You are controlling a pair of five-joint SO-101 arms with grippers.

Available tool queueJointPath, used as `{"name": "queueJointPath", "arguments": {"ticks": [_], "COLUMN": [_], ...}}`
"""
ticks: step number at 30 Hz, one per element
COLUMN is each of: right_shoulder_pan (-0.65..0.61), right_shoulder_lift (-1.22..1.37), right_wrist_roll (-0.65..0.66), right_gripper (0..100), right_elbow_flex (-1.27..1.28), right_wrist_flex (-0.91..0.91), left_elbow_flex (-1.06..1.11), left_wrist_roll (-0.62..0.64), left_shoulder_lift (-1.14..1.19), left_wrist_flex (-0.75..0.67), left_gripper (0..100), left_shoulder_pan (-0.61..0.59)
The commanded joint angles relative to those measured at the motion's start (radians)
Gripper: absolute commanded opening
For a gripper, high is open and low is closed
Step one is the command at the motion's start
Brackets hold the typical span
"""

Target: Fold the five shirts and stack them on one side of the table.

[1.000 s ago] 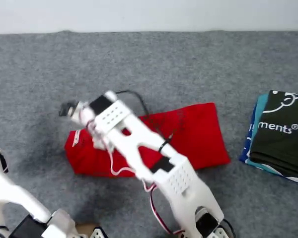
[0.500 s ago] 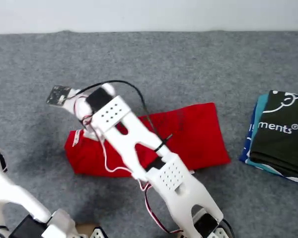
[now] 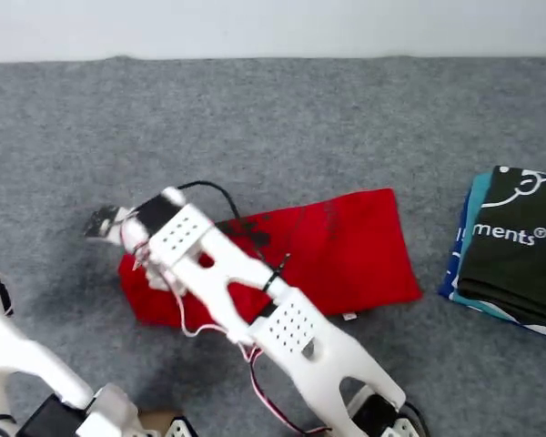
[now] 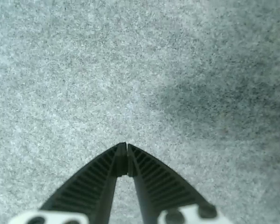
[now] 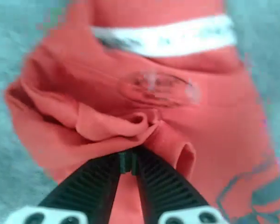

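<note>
A red shirt (image 3: 364,246) lies folded into a long strip across the middle of the grey table. My right gripper (image 5: 129,163) is at the shirt's left end, shut on a bunched fold of red cloth (image 5: 107,126); a white neck label (image 5: 163,39) lies just beyond. In the high view the right arm (image 3: 282,323) runs from the front edge across the shirt to that end. My left gripper (image 4: 126,148) is shut with nothing in it, above bare grey table (image 4: 130,70). The left arm (image 3: 9,355) stands at the front left corner.
A stack of folded shirts (image 3: 514,250), dark green on top of teal and blue, sits at the right edge. Grey felt table (image 3: 273,118) stretches to a white wall at the back.
The right arm's wrist swung up and left half a second ago, then came back down and nearer over the shirt's left end. The left arm has not moved.
</note>
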Motion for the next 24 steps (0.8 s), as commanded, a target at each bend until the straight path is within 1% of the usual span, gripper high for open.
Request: {"name": "queueJointPath", "arguments": {"ticks": [1, 5, 8, 16, 19, 24], "right_shoulder_pan": [-0.079, -0.133, -0.128, 0.067, 0.097, 0.097], "right_shoulder_lift": [-0.027, -0.097, -0.176, -0.355, -0.375, -0.381], "right_wrist_roll": [-0.057, -0.074, -0.074, -0.074, -0.063, -0.058], "right_gripper": [0.9, 0.9, 0.9, 0.9, 0.9, 0.9], "right_elbow_flex": [0.0, 0.075, 0.153, 0.23, 0.316, 0.425], "right_wrist_flex": [0.044, 0.044, 0.042, 0.042, 0.042, 0.042], "left_elbow_flex": [-0.007, -0.01, -0.012, -0.01, -0.013, -0.012], "left_wrist_roll": [-0.008, -0.008, -0.008, -0.008, -0.008, -0.008], "left_shoulder_lift": [-0.028, -0.028, -0.026, -0.026, -0.026, -0.026], "left_wrist_flex": [-0.015, -0.017, -0.018, -0.034, -0.035, -0.043], "left_gripper": [1, 1, 1, 1, 1, 1], "left_shoulder_pan": [-0.002, -0.003, 0.0, 0.002, 0.002, 0.002]}}
